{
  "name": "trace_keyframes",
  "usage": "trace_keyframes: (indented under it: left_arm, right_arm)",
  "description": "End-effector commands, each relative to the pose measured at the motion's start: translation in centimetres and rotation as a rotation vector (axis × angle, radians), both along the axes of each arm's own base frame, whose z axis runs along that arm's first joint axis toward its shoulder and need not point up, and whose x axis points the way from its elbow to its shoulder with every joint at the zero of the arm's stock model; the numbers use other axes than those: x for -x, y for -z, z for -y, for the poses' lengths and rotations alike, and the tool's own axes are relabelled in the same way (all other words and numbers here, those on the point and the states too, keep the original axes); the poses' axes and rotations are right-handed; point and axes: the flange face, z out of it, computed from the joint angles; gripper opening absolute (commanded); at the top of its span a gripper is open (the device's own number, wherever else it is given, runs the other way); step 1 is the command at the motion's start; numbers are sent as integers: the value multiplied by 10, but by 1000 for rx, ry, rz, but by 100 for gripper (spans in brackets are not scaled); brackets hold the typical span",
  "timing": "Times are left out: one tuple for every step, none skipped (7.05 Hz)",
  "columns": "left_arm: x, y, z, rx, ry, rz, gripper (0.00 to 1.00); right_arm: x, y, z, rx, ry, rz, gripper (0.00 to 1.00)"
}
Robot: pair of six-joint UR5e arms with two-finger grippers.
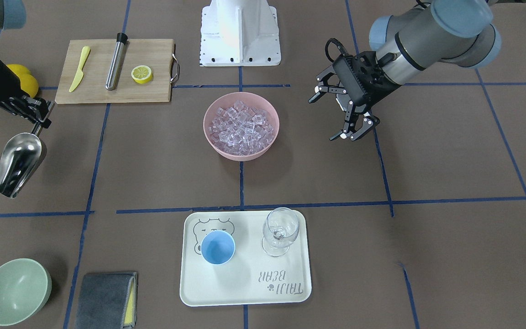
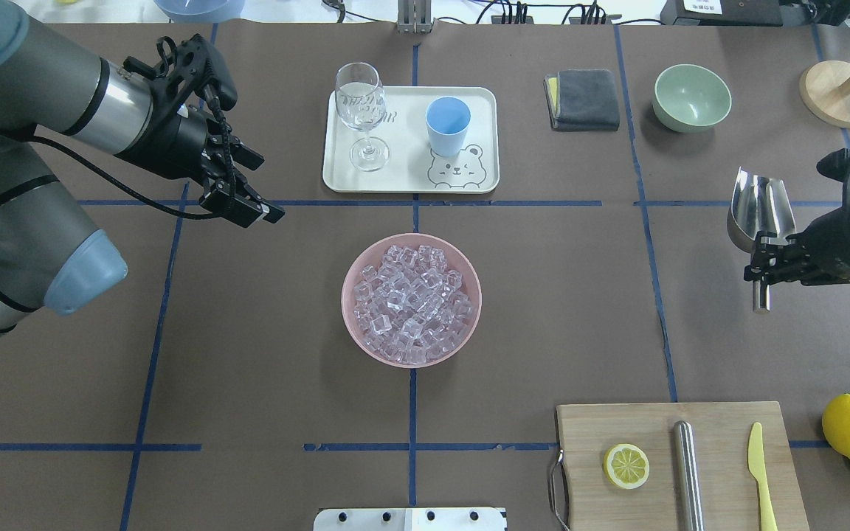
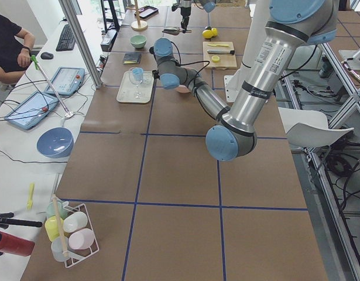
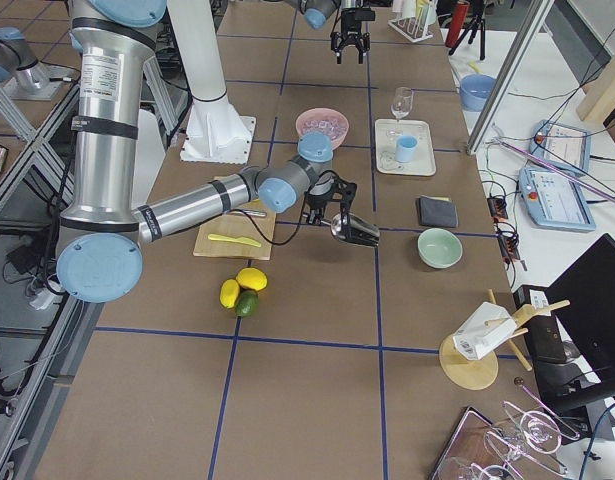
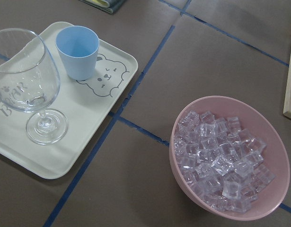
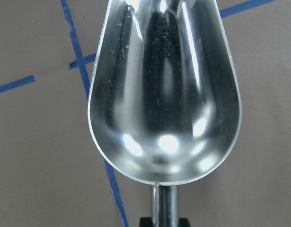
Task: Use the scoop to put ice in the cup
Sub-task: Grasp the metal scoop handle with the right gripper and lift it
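The scoop [image 6: 164, 94] fills the right wrist view, its polished hollow turned to the lens and its thin handle running down to the bottom edge. Brown desk [image 1: 450, 160] and blue tape lines show behind it. The right hand [image 2: 763, 259] is clenched on that handle at the right edge of the desk, as seen from the robot's side, with the trough pointing to the far side. The scoop is well apart from the other task things.

At the middle of the desk stands a pink bowl [image 1: 205, 123] heaped with the ice [image 1: 242, 128]. Beyond it, at the far middle, lies a cream tray [image 1: 244, 292] with a bear drawing. The cup [image 1: 218, 247] stands upright on the tray's right half and a wine glass [image 1: 281, 230] stands upright on its left half, the two apart.

The left hand [image 1: 326, 118] hovers left of the pink bowl with its fingers spread wide, grasping nothing, and its wrist camera looks down on the bowl and the tray.

Far right sit a pale-green bowl [image 1: 14, 292] and, just left of it, a folded grey cloth [image 1: 105, 299]. Near right lies a wooden cutting board [image 1: 153, 91] carrying a lemon half [image 1: 142, 73], a steel cylinder [image 1: 116, 61] and a yellow knife [image 1: 79, 68]. Whole lemons [image 1: 28, 82] lie just right of the board.
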Motion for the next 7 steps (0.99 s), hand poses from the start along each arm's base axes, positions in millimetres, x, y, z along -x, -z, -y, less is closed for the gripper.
trace_keyframes:
  left_arm:
    - [2, 3, -1, -5, 1, -5, 100]
    - [2, 3, -1, -4, 1, -5, 100]
    - [2, 4, -1, -7, 1, -6, 100]
    - [2, 3, -1, -4, 1, -5, 100]
    - [1, 3, -1, -3, 0, -4, 100]
    - [1, 3, -1, -4, 0, -5, 100]
    - [0, 4, -1, -5, 0, -6, 100]
  right_arm:
    - [-11, 37, 30, -58, -25, 20, 0]
    - [-17, 45, 38, -90, -11, 8, 0]
    - [-34, 43, 43, -162, 19, -6, 0]
    - [-48, 37, 43, -217, 52, -26, 0]
    - [-57, 38, 41, -237, 52, -31, 0]
    - [-62, 40, 43, -338, 112, -56, 0]
    - [-72, 42, 46, -452, 180, -83, 0]
